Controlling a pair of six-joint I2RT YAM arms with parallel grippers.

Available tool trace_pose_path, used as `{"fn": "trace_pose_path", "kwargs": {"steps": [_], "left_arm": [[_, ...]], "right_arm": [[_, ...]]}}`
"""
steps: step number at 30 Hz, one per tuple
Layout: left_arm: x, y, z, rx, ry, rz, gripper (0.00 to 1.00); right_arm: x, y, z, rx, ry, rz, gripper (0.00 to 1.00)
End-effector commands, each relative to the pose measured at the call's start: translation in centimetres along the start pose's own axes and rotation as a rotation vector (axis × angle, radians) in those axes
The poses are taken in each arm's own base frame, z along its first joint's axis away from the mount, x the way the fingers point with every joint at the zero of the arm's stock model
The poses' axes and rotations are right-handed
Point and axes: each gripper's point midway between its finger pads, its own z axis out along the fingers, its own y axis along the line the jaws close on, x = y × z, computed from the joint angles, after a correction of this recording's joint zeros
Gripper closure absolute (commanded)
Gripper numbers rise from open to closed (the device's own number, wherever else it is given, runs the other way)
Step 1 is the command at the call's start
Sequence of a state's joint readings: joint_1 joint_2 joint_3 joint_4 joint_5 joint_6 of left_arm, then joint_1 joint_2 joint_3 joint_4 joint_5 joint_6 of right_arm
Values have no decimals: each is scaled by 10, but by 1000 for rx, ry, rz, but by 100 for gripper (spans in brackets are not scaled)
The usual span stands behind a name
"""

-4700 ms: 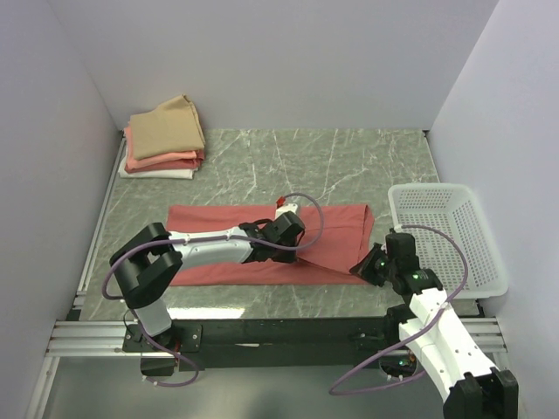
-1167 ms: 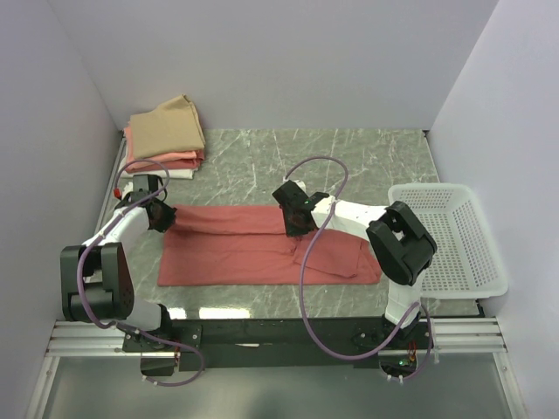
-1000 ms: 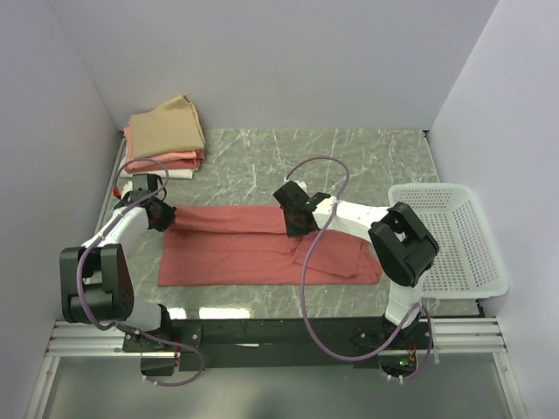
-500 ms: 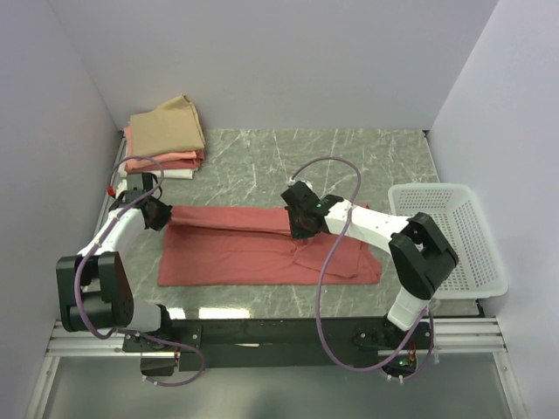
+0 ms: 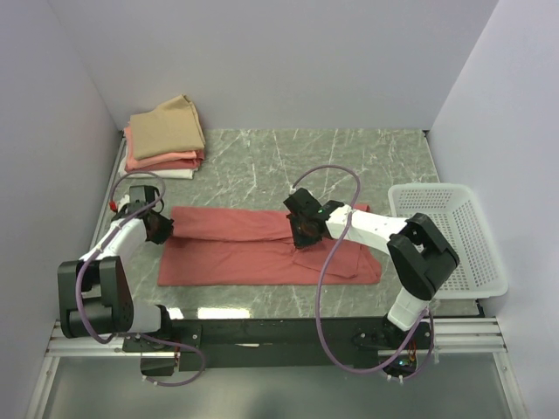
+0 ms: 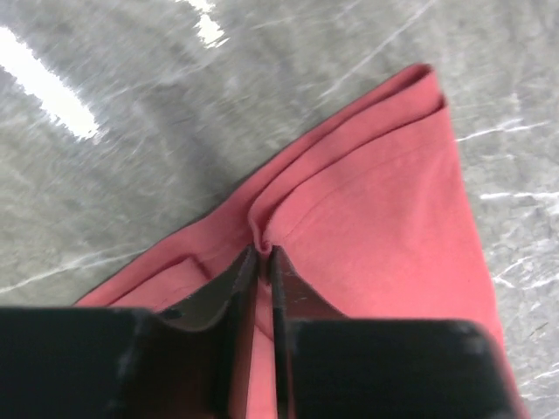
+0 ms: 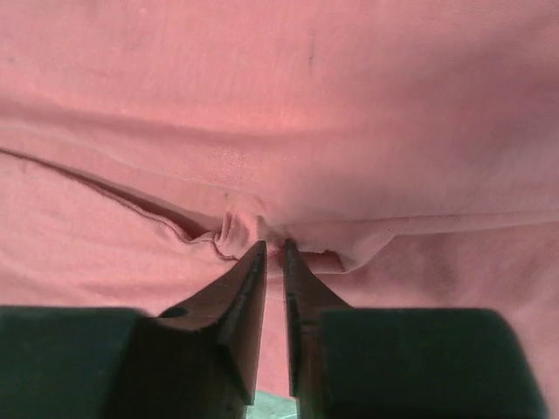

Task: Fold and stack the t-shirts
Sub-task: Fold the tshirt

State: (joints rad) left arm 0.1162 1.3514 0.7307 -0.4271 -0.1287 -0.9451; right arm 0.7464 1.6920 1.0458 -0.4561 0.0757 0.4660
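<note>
Both the left gripper and right gripper sit nearly closed at puckers in the salmon-red t-shirt spread mid-frame; we cannot tell if they grip. We judge it light and limp; pinch its folded edges.

spread shirt lies centre, folded stack behind-left, basket to its right.

Bright, even light; wrist views soft (glare streaks the table).
</note>
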Motion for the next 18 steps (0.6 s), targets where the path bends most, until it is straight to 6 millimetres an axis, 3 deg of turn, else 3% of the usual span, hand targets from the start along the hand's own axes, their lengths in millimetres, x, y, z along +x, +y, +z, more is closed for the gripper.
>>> {"fn": "trace_pose_path", "kwargs": {"steps": [1,5,8,10,14,17,18], "left_arm": [[-14,-5,-7,36,-69,-23,82],[-22,-6,-12,40,-94,-22,63],[-33,-15,-23,72,-130,-5,52],[-44,-22,-36,103,-168,11,45],[-51,-43,-55,174,-203,66,44],[-34,-67,-61,228,-182,152,44],[-16,-79,-64,252,-157,202,44]], "right_arm": [[-10,12,-8,-52,-36,-1,71],[-27,16,-22,-96,-83,37,60],[-40,6,-37,-119,-131,112,59],[-46,-14,-46,-98,-167,190,59],[-33,-47,-49,-17,-156,259,59],[-21,-55,-48,13,-140,274,59],[-10,-60,-44,28,-124,282,59]]}}
